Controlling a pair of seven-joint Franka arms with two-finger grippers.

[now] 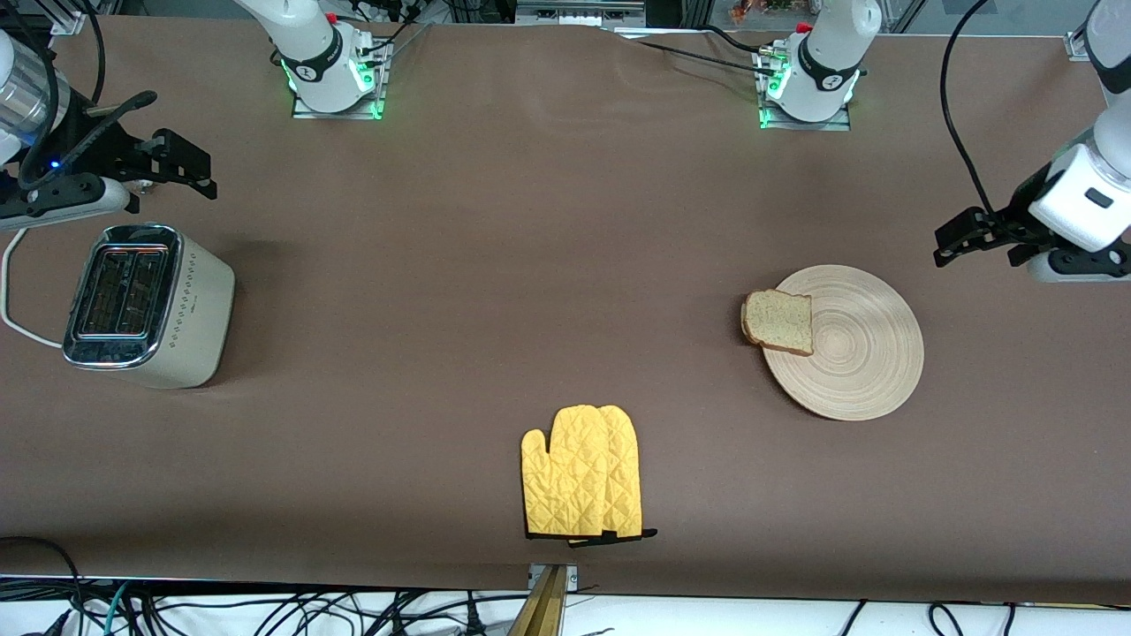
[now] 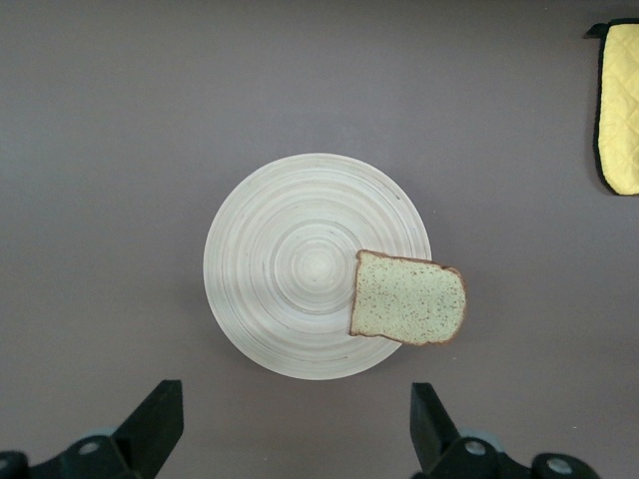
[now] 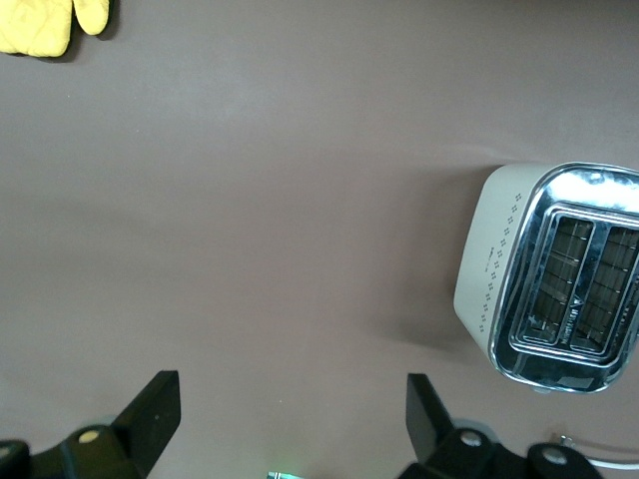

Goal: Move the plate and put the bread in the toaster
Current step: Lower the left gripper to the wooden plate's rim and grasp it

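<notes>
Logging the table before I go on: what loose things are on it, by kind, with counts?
plate: 1
bread: 1, lying half on the plate's rim toward the right arm's end
toaster: 1
yellow oven mitts: 2
Total: 5
</notes>
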